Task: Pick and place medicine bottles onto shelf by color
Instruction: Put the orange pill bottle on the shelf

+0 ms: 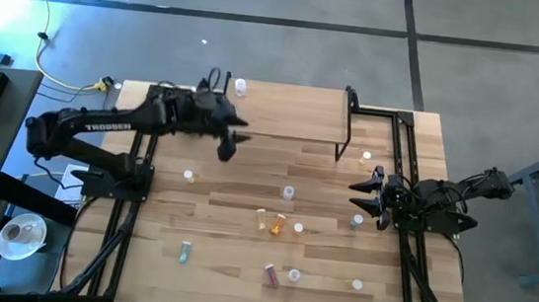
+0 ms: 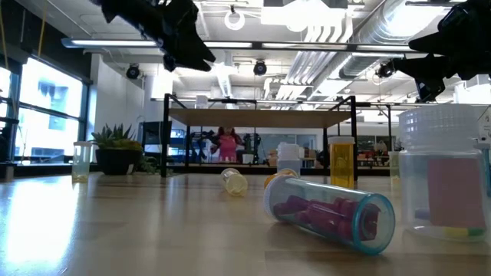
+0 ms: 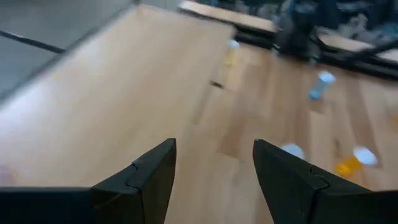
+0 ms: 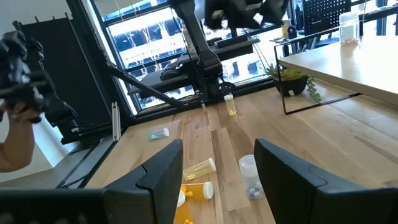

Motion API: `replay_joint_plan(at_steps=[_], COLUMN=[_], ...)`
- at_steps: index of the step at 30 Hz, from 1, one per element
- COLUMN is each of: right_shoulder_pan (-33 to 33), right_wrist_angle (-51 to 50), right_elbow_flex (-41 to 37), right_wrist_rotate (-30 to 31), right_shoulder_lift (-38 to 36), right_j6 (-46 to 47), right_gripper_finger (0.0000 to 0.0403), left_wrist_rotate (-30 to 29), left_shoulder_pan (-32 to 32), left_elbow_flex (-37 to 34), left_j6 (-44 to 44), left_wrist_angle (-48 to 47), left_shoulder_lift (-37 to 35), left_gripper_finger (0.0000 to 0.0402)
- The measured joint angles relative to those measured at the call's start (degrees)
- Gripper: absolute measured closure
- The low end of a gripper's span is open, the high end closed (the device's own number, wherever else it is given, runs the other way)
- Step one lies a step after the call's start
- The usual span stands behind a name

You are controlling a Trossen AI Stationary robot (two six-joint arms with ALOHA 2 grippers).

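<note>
The shelf (image 1: pixel 293 114) stands at the table's far middle, a light board on thin black legs. A white-capped bottle (image 1: pixel 241 87) stands at its far left corner. Several medicine bottles lie or stand on the table: orange ones (image 1: pixel 278 224), a clear one (image 1: pixel 288 192), a green-blue one (image 1: pixel 183 252) and a purple one (image 1: pixel 270 275). My left gripper (image 1: pixel 235 138) hangs open and empty above the table by the shelf's near left corner; its wrist view shows the shelf top (image 3: pixel 93 93). My right gripper (image 1: pixel 364 195) waits open at the table's right, raised and level.
A small potted plant (image 2: pixel 115 149) stands beyond the shelf's left end. The purple bottle (image 2: pixel 330 211) and a large clear one (image 2: pixel 449 176) lie close to the near edge. A person's hand (image 4: pixel 15 140) shows beyond the table's near side.
</note>
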Motion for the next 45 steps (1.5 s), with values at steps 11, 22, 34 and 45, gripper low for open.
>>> replay_joint_plan(at_steps=[11, 22, 34, 45], right_shoulder_pan=[0.0, 0.0, 0.0, 0.0], right_wrist_angle=[0.0, 0.09, 2.05, 6.1], right_elbow_flex=[0.0, -0.02, -0.11, -0.11], right_wrist_rotate=[0.01, 0.01, 2.18, 2.81], right_shoulder_lift=[0.01, 0.02, 0.0, 0.35], right_j6=[-0.16, 2.65, 4.48, 4.48], right_gripper_finger=[0.0213, 0.0213, 0.0213, 0.0213], left_wrist_rotate=[-0.24, -7.92, -11.39, -12.17], left_shoulder_pan=[-14.92, -24.86, -25.62, -26.87], left_elbow_flex=[-11.27, -11.27, -11.19, -11.18], left_j6=[-5.93, -7.11, -8.18, -10.73], left_wrist_angle=[12.85, 11.74, 12.23, 16.94], left_shoulder_lift=[-0.27, -0.27, 2.05, 8.19], left_gripper_finger=[0.0197, 0.0197, 0.0197, 0.0197])
